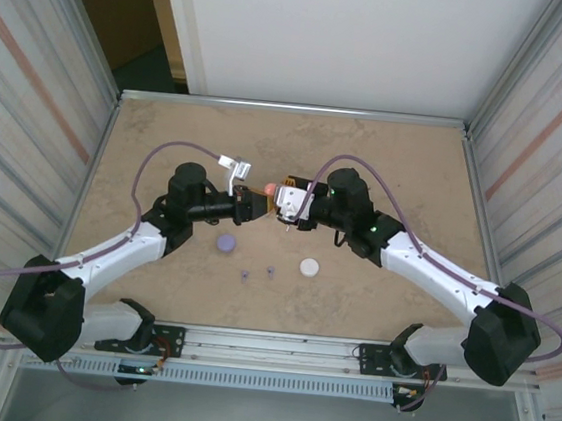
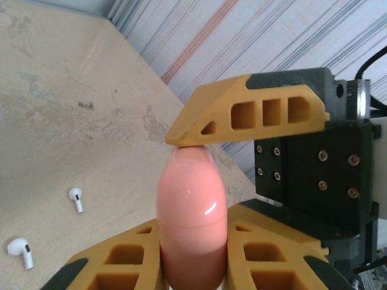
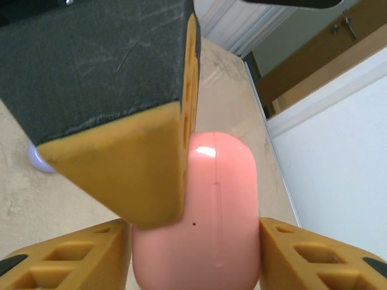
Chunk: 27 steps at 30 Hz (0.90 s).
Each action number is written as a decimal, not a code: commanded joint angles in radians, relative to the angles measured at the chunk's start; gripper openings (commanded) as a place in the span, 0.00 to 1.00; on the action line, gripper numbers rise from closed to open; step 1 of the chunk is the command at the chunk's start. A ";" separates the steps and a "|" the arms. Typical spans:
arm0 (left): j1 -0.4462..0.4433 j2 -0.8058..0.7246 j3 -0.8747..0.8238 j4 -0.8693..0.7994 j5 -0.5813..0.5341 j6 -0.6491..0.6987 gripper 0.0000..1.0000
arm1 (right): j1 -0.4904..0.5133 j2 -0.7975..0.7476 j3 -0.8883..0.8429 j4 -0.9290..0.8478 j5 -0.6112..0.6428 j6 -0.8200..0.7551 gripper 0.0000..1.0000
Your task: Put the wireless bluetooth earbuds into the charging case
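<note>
A pink charging case [image 1: 270, 187] is held above the table's middle, between both grippers. My left gripper [image 1: 258, 201] is shut on it; in the left wrist view the case [image 2: 192, 211] stands pinched between my two fingers [image 2: 115, 266]. My right gripper [image 1: 281, 197] is shut on the same case [image 3: 217, 211] from the other side, one finger [image 2: 254, 112] resting on its top. Two white earbuds [image 2: 75, 199] [image 2: 21, 251] lie on the table. Two small purple earbuds [image 1: 245, 274] [image 1: 270, 271] lie nearer the front.
A purple case [image 1: 225, 244] and a white case [image 1: 309, 267] sit on the table in front of the grippers. Striped walls [image 1: 34, 74] close in the left and right sides. A rail [image 1: 276, 349] runs along the near edge.
</note>
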 commanded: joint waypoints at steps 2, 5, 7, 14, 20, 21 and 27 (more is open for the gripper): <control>-0.006 -0.013 -0.012 0.124 0.013 0.010 0.04 | -0.015 -0.065 -0.039 0.008 -0.047 0.098 0.68; -0.007 -0.021 -0.040 0.179 0.001 0.024 0.01 | -0.017 -0.102 -0.075 0.036 -0.057 0.157 0.80; -0.006 -0.027 -0.063 0.226 -0.005 0.038 0.00 | -0.024 -0.131 -0.110 0.080 -0.076 0.228 0.85; -0.006 -0.044 -0.164 0.451 -0.001 0.113 0.00 | -0.060 -0.221 -0.201 0.180 -0.153 0.532 0.99; -0.006 -0.066 -0.216 0.565 0.000 0.173 0.00 | -0.134 -0.287 -0.356 0.442 -0.254 0.857 0.99; -0.006 -0.070 -0.222 0.571 -0.001 0.183 0.00 | -0.135 -0.295 -0.365 0.459 -0.260 0.886 0.99; -0.015 -0.088 -0.232 0.598 -0.002 0.227 0.00 | -0.140 -0.329 -0.357 0.491 -0.282 1.005 0.99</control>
